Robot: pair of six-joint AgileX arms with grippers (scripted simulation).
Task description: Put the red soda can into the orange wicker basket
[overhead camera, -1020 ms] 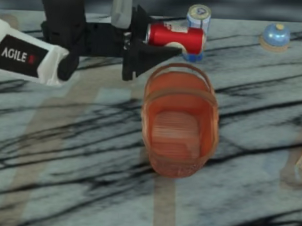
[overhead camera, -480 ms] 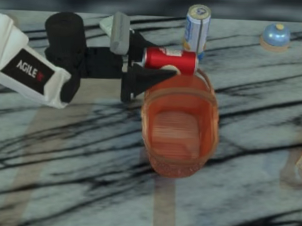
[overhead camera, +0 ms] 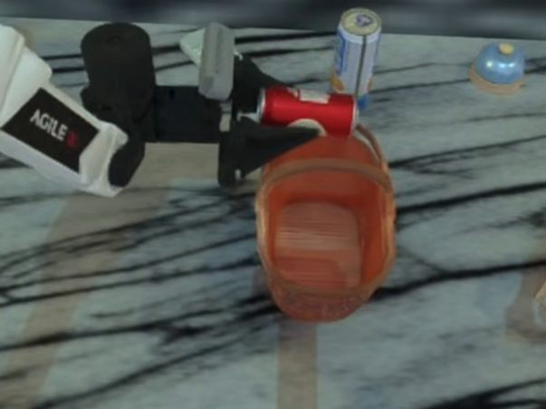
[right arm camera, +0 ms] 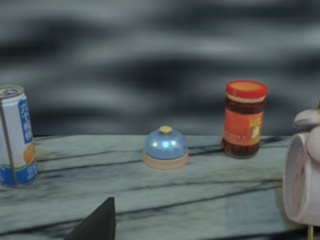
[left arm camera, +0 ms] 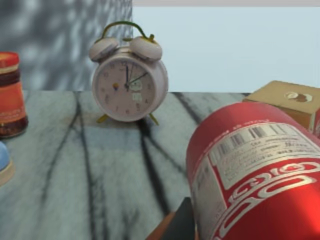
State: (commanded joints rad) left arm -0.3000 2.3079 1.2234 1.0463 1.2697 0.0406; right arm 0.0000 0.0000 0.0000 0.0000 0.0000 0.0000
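The red soda can (overhead camera: 306, 110) lies on its side in the air, with my left gripper (overhead camera: 291, 110) shut on it. It hangs over the far rim of the orange wicker basket (overhead camera: 381, 236), just beside the hoop handle (overhead camera: 322, 169). In the left wrist view the can (left arm camera: 260, 170) fills the near corner, barcode label up, and a sliver of the basket's rim (left arm camera: 157, 231) shows beneath it. My right arm is out of the top view. Only a dark edge of my right gripper (right arm camera: 100, 222) shows in its own wrist view.
A taller blue-and-white can (overhead camera: 357, 50) stands just behind the basket. Farther right at the back are a blue bell (overhead camera: 498, 65), a red-lidded jar (right arm camera: 244, 119) and an alarm clock (left arm camera: 129, 85). A cardboard box (left arm camera: 287, 100) sits at the right edge.
Over the second, my left arm brought the can forward and down from beside the blue-and-white can to the basket's far rim. It has held still for the last half second.
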